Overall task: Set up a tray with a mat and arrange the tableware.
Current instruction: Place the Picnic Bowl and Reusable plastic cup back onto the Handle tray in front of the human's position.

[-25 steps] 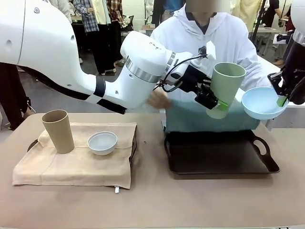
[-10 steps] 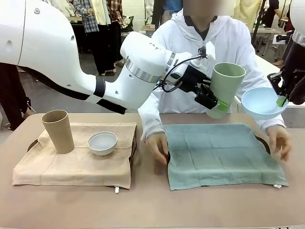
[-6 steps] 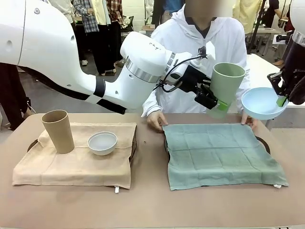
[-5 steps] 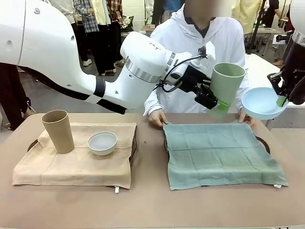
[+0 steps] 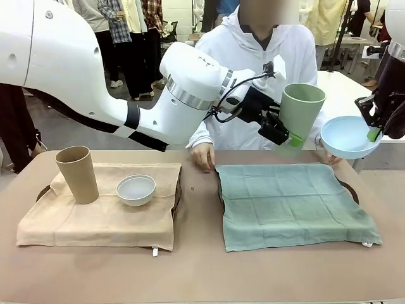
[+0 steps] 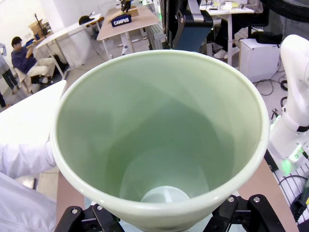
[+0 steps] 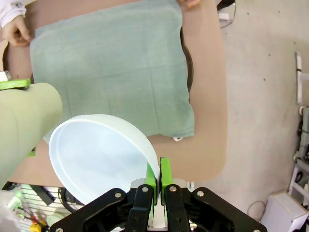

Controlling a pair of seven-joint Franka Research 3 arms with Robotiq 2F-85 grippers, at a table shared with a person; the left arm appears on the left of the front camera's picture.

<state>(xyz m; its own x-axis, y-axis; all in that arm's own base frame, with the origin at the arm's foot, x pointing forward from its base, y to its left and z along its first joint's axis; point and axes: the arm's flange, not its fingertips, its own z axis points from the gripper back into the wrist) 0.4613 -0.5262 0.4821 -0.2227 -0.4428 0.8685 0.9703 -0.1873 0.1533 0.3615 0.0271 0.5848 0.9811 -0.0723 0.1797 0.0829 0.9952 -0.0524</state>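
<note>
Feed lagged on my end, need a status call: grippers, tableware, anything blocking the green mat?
Left gripper holding pale green cup aloft. Right gripper shut on light blue bowl rim. Green mat laid flat; person's hands at its far corners.

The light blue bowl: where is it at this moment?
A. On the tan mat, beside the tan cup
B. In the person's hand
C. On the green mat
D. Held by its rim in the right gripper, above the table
D: the light blue bowl hangs in the air to the right of the green mat, its rim pinched by the right gripper.
</note>
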